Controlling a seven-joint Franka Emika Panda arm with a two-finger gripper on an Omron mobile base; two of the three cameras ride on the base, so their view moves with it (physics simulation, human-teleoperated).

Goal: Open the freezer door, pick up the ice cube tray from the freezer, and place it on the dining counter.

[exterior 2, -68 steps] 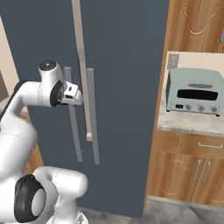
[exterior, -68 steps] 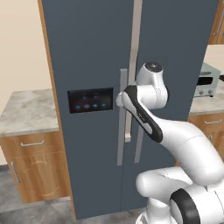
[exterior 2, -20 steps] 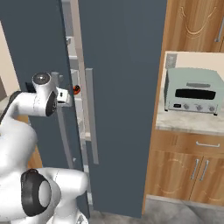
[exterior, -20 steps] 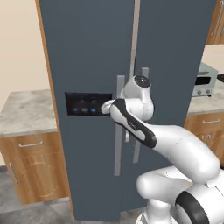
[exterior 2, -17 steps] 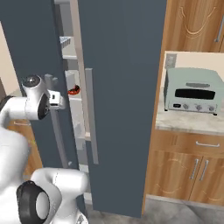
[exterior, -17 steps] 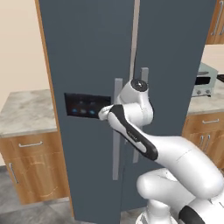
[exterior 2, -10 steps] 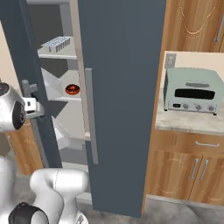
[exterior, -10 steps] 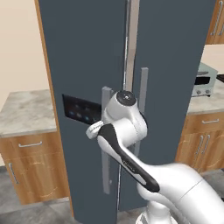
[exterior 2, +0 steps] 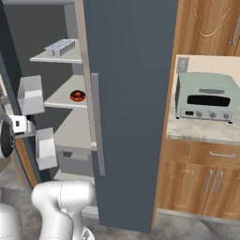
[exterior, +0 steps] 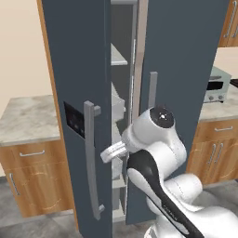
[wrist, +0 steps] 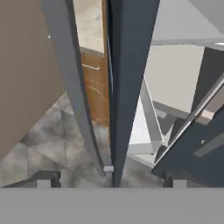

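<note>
The freezer door (exterior: 79,83) is swung partly open, its long grey handle (exterior: 90,158) facing outward. The gripper (wrist: 105,178) is seen spread wide, one fingertip on each side of the door's edge, nothing clamped. The ice cube tray (exterior 2: 60,46) lies on the freezer (exterior 2: 56,112) top shelf, above a round red-and-black item (exterior 2: 77,96).

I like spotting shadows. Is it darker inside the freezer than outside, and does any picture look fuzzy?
Right base view: the freezer has a dim back wall and brighter shelves; the ice cube tray looks clear. Left base view: the gap behind the freezer door is shadowy. Hand view: soft, slightly fuzzy edges.
</note>
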